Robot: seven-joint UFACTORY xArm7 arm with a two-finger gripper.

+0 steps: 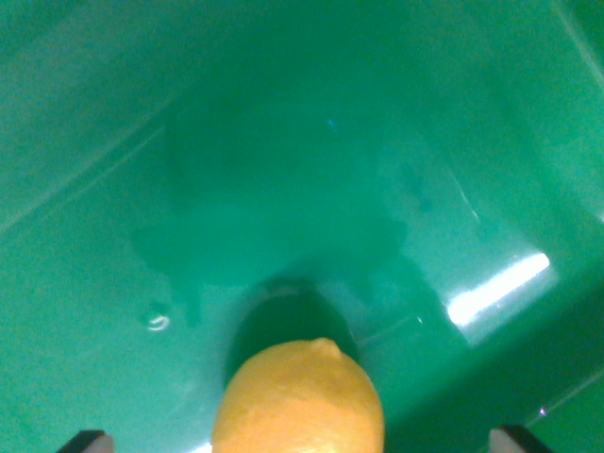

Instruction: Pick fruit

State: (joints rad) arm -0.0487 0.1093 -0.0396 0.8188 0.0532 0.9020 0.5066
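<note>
A yellow-orange lemon [298, 401] fills the bottom centre of the wrist view, its nub end pointing away from the camera. It is on the floor of a green plastic bin [283, 189], with a dark shadow just beyond it. Only the two dark fingertips [87, 441] of my gripper [302, 442] show, in the bottom corners. They stand far apart, with a clear gap between each and the lemon, so the gripper is open and touches nothing. The lemon rests on the bin floor.
The bin's green walls rise at the wrist view's left and right edges. A bright light glare [498, 288] lies on the floor at the right, and a small pale mark [158, 323] at the left.
</note>
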